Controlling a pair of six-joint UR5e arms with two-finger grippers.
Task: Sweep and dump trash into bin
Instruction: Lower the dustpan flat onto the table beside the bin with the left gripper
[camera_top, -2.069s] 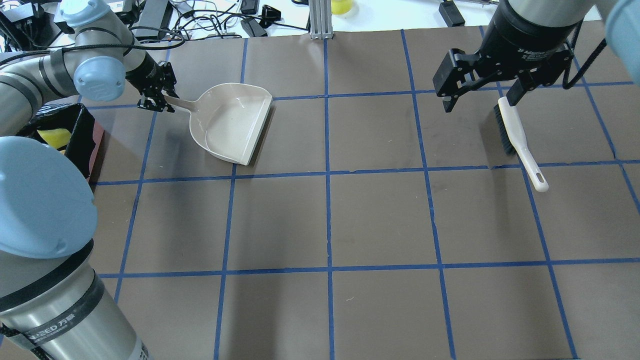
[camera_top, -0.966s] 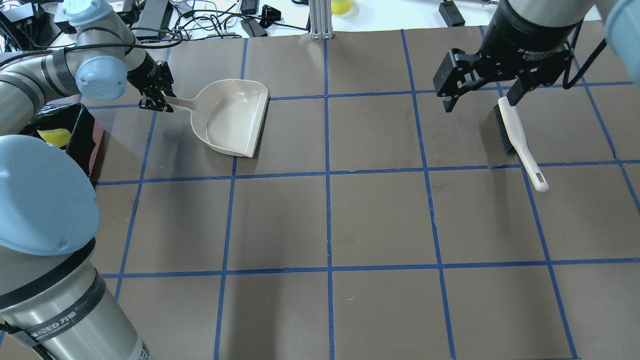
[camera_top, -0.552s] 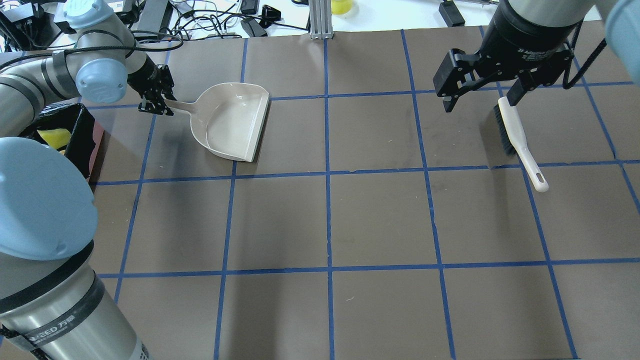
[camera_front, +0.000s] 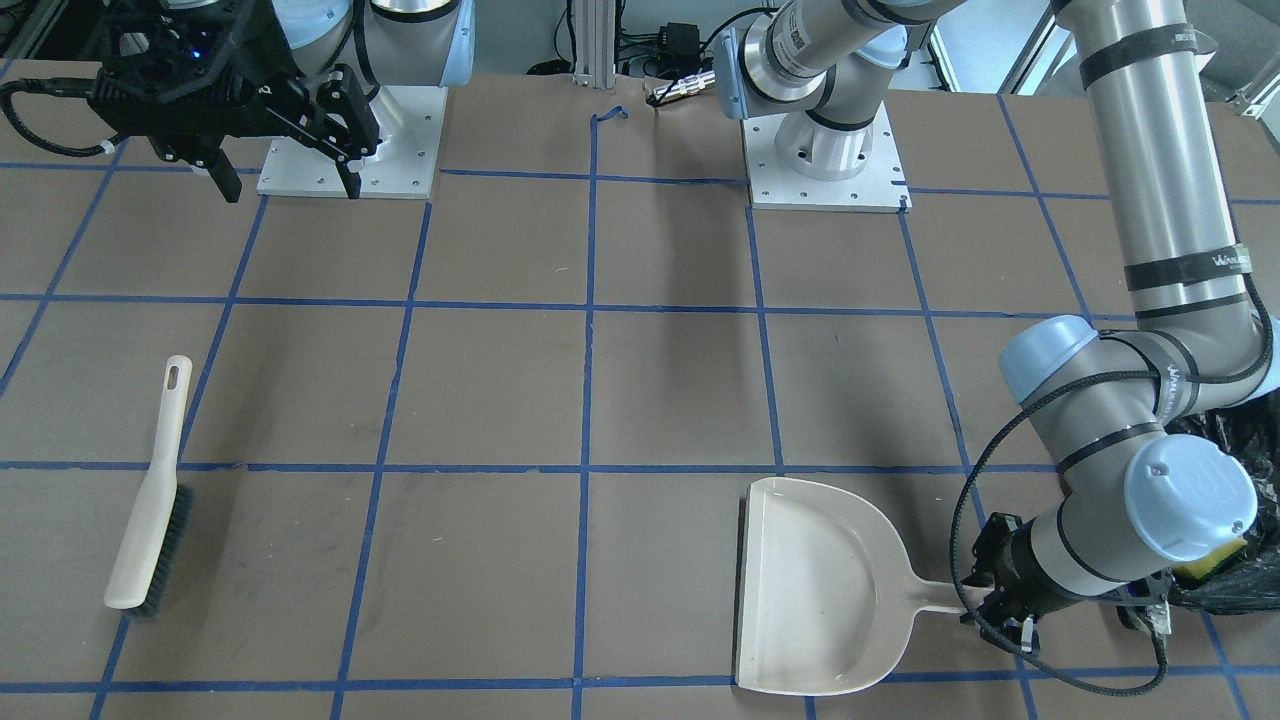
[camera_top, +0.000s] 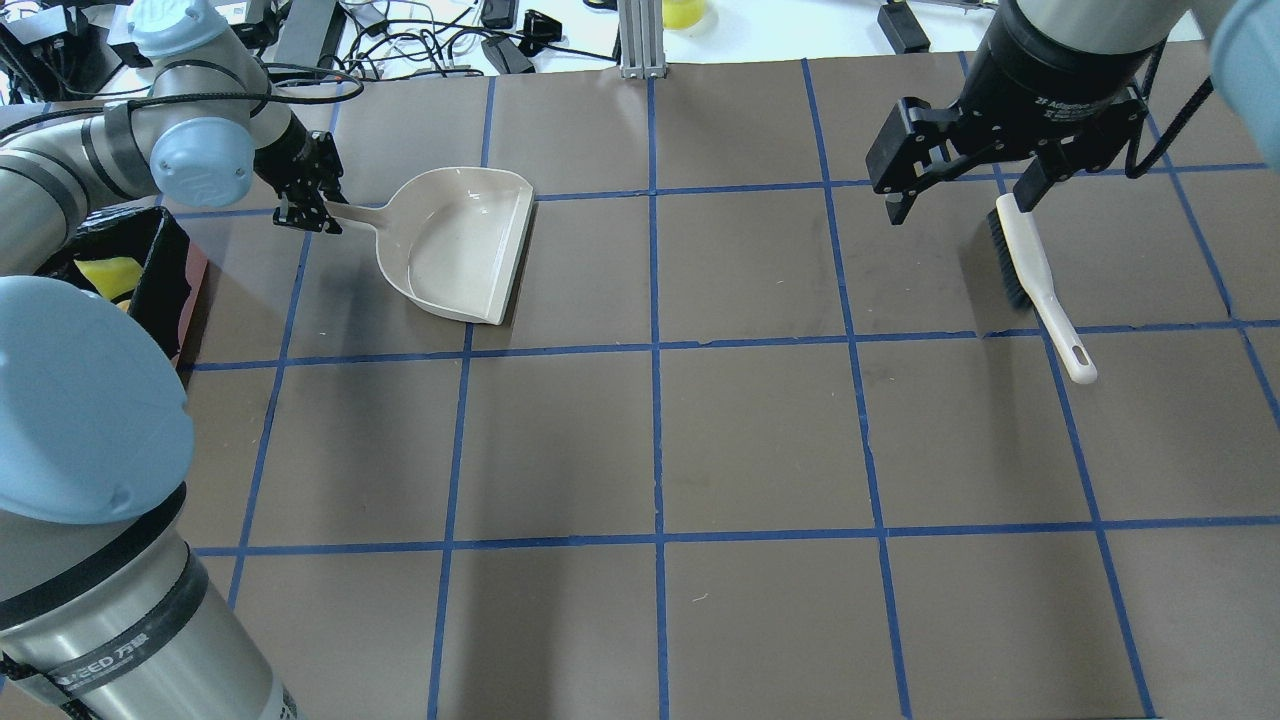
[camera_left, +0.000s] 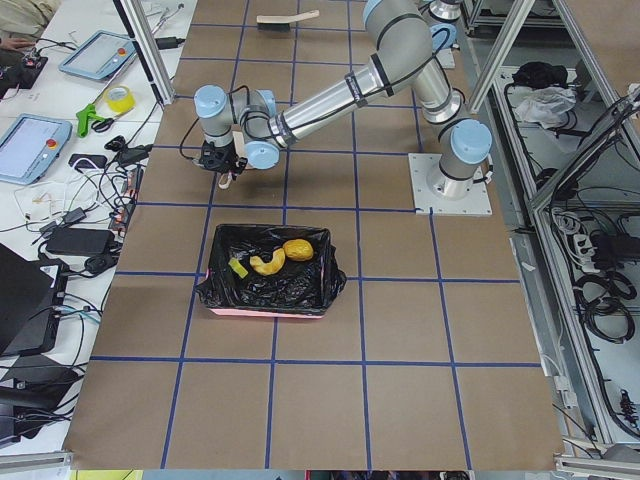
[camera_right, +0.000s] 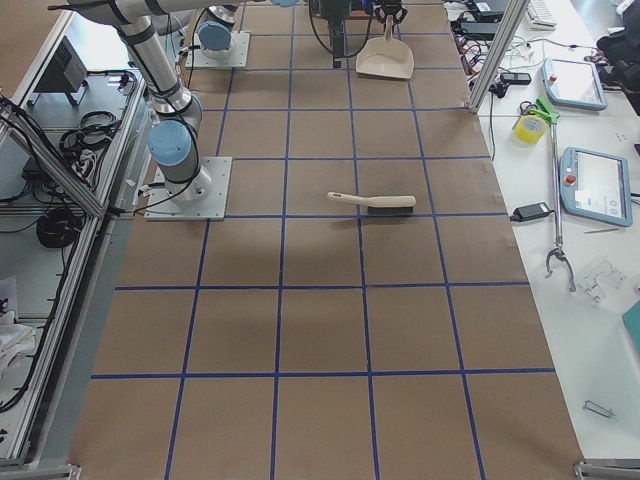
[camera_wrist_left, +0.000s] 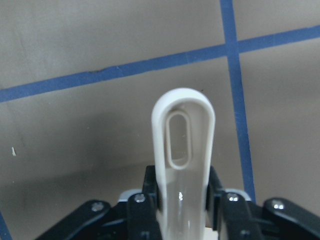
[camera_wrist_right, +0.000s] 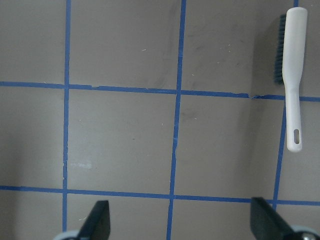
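Overhead exterior: the beige dustpan (camera_top: 460, 245) is being held at the table's (camera_top: 760, 440) far-left corner, its open mouth being pointed toward the middle. The left gripper (camera_top: 305, 205) is being kept closed on the dustpan's handle (camera_wrist_left: 184, 150). On the left wrist view that looped handle is being pinched between the two dark fingers (camera_wrist_left: 149, 195), one pressed to each side. Whether the pan is being rested on the table or carried just above it cannot be told. Over on the right, the right gripper (camera_top: 960, 200) is being held up above the table, its fingers being spread wide with only bare table seen between them in the right wrist view. The brush (camera_top: 1035, 270) is being left flat on the table, bristles sideways, apart from those fingers. From the exterior left view, the bin (camera_left: 262, 312) is being shown standing near the left arm, and all the trash is being carried inside it on the black bag (camera_left: 300, 290): the orange-brown lump (camera_left: 298, 249), the cream ring piece (camera_left: 267, 263) and the yellow-green wedge (camera_left: 238, 267).
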